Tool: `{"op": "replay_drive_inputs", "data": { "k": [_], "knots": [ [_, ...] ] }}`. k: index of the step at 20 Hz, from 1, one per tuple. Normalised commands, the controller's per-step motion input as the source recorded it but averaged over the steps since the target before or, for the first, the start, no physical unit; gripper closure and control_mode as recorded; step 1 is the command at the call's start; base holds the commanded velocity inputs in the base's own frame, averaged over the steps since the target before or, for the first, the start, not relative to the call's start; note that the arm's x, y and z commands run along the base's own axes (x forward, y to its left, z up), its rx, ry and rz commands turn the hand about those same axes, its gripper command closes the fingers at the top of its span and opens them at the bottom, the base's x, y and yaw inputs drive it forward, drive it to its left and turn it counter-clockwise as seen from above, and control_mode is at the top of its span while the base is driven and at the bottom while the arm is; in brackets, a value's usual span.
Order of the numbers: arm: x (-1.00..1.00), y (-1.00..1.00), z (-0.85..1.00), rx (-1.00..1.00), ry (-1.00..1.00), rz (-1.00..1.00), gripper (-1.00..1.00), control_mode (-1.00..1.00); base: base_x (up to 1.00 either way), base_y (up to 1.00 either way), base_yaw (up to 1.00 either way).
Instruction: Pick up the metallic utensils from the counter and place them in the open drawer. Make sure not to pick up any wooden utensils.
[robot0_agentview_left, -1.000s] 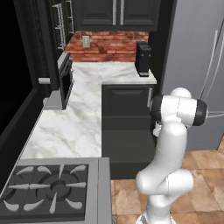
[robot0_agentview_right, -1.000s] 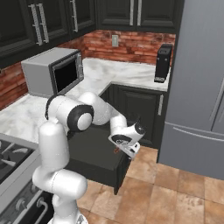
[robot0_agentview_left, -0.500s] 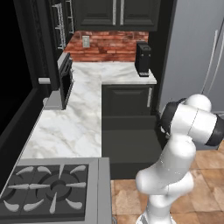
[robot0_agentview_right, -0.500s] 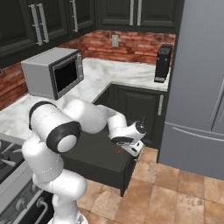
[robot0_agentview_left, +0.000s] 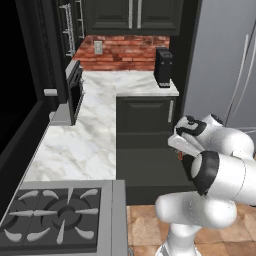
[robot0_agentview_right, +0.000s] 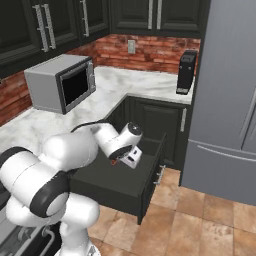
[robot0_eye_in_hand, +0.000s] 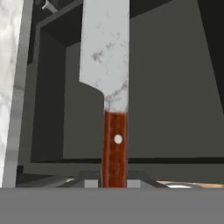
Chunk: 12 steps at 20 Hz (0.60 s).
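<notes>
A knife (robot0_eye_in_hand: 114, 144) with a reddish-brown handle and a silver-grey blade (robot0_eye_in_hand: 105, 48) points away from the hand, and my gripper (robot0_eye_in_hand: 114, 183) is shut on the handle. It hangs over the dark floor of the open drawer (robot0_eye_in_hand: 175, 109). From the right base view, the gripper (robot0_agentview_right: 125, 159) sits low above the open drawer (robot0_agentview_right: 112, 187), with a bit of red handle at its tip. In the left base view the gripper (robot0_agentview_left: 181, 151) hovers over the same drawer (robot0_agentview_left: 150, 170). The wooden utensils are out of view.
An L-shaped marble worktop (robot0_agentview_right: 115, 82) carries a microwave (robot0_agentview_right: 60, 90) and a black appliance (robot0_agentview_right: 186, 72). A tall grey fridge (robot0_agentview_right: 225, 100) stands right of the drawer. The stove (robot0_agentview_left: 55, 215) lies near the base. Brown tile floor (robot0_agentview_right: 200, 220) spreads below.
The arm's upper joints have swung lower and closer to the base. The gripper has shifted a little further in over the drawer, still carrying the knife.
</notes>
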Motion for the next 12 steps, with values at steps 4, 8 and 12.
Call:
{"op": "replay_drive_inputs", "data": {
  "k": [4, 8, 12],
  "knots": [
    [0.12, 0.22, -0.01, -0.09, 0.20, 0.07, 1.00, -1.00, 0.00, 0.00, 0.00],
    [0.19, 0.05, -0.16, -0.16, 0.20, 0.07, 1.00, -1.00, 0.00, 0.00, 0.00],
    [0.23, 0.27, -0.23, -0.23, 0.13, 0.00, 1.00, -1.00, 0.00, 0.00, 0.00]
  ]
}}
